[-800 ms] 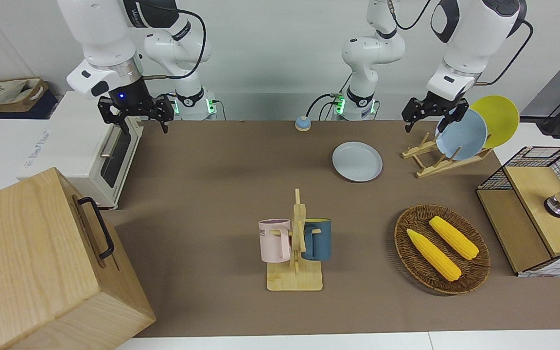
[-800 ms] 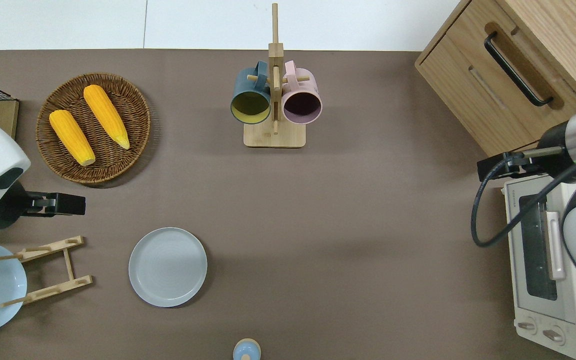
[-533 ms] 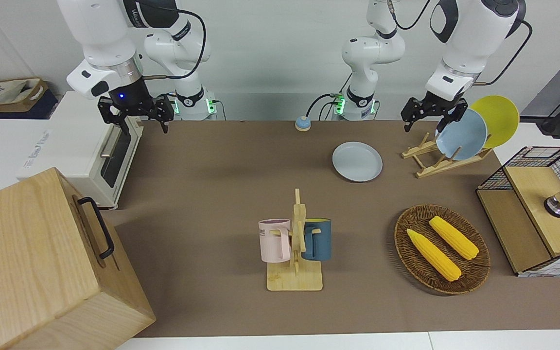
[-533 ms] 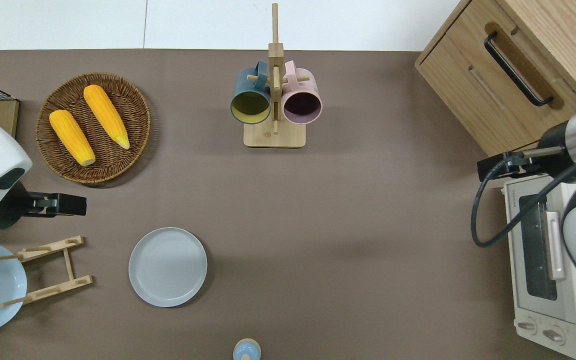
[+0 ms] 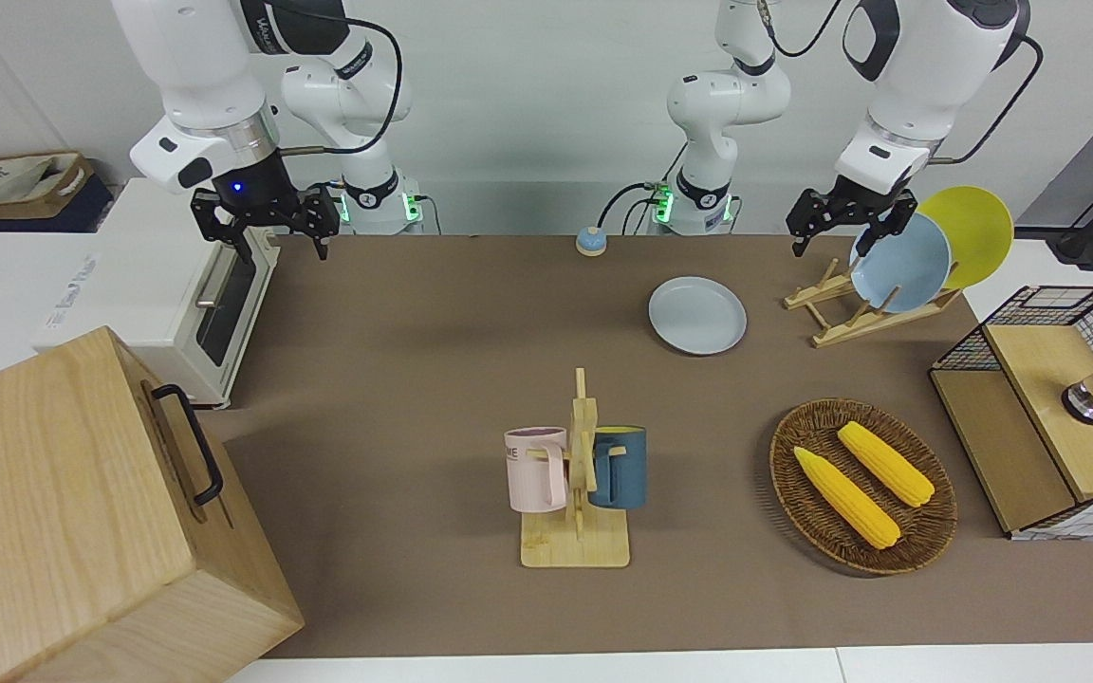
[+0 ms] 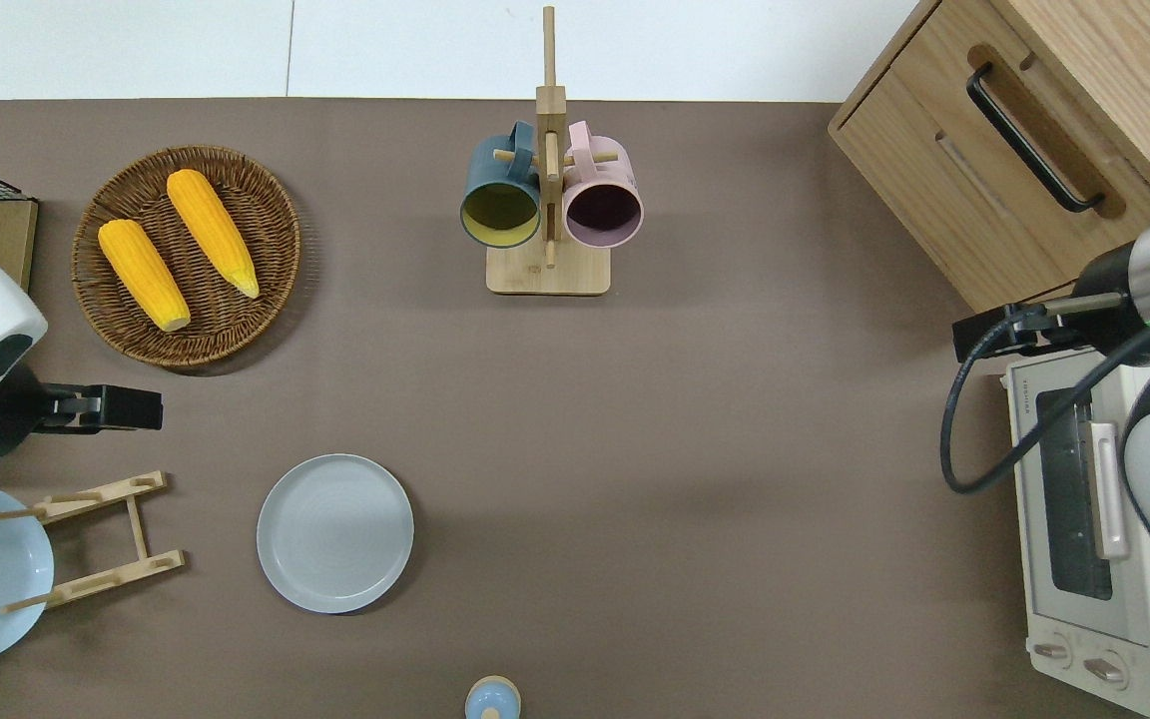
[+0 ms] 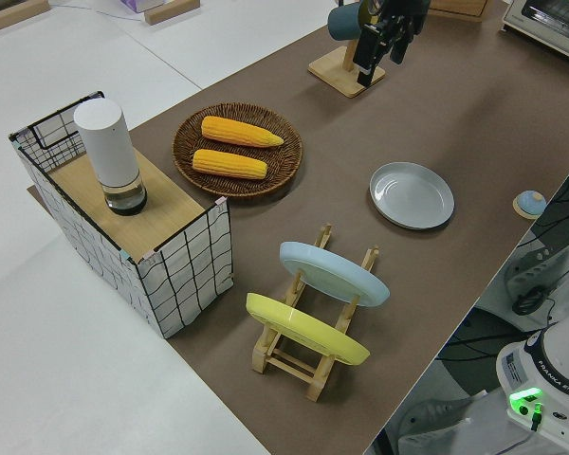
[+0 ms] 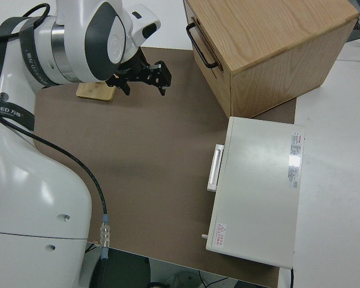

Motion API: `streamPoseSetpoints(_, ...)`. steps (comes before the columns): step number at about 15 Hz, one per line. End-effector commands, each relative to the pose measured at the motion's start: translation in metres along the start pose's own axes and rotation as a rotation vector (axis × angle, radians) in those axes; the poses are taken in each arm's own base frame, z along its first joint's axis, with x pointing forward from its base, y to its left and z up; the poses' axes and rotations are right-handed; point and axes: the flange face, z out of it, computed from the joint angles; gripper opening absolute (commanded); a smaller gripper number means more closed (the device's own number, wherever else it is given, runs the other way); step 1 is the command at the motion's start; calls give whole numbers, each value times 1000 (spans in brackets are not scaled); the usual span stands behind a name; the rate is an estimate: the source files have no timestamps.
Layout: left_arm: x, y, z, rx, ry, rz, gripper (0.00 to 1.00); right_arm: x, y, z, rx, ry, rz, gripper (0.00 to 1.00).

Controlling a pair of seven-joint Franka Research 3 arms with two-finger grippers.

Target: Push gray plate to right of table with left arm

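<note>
The gray plate (image 5: 697, 315) lies flat on the brown-matted table (image 5: 433, 313), between the robots' bases and the mug rack. It also shows in the overhead view (image 6: 334, 533) and the left side view (image 7: 412, 195). My left gripper (image 5: 829, 245) is open and empty in the air. In the overhead view it (image 6: 141, 409) hangs over bare mat between the corn basket and the dish rack, off the plate toward the left arm's end. The left side view shows it too (image 7: 375, 57). My right arm is parked, its gripper (image 5: 283, 249) open.
A dish rack (image 5: 864, 304) with a bluer and a yellow plate stands beside the gray plate. A wicker basket (image 5: 862, 484) holds two corn cobs. A mug rack (image 5: 577, 484), a toaster oven (image 5: 167, 294), a wooden cabinet (image 5: 82, 512), a wire box (image 5: 1049, 417) and a small bell (image 5: 590, 241) stand around.
My left gripper has drifted slightly toward the left arm's end of the table. The gray plate and the right arm have not moved.
</note>
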Motion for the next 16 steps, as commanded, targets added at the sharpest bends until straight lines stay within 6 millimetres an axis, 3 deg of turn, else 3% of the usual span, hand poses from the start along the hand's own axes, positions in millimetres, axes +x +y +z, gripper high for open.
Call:
streamPoseSetpoints(1,-12,-1,-7,-4,-16,-14,993,-3,0,-3,6,-3,4,983)
streamPoseSetpoints(11,-43,1,28,-14,-55,-14,993,-3,0,-3,6,-3,6,983)
streamPoseSetpoints(16,-56,-1,67,-10,-30,-20,993,-3,0,-3,6,-3,4,983)
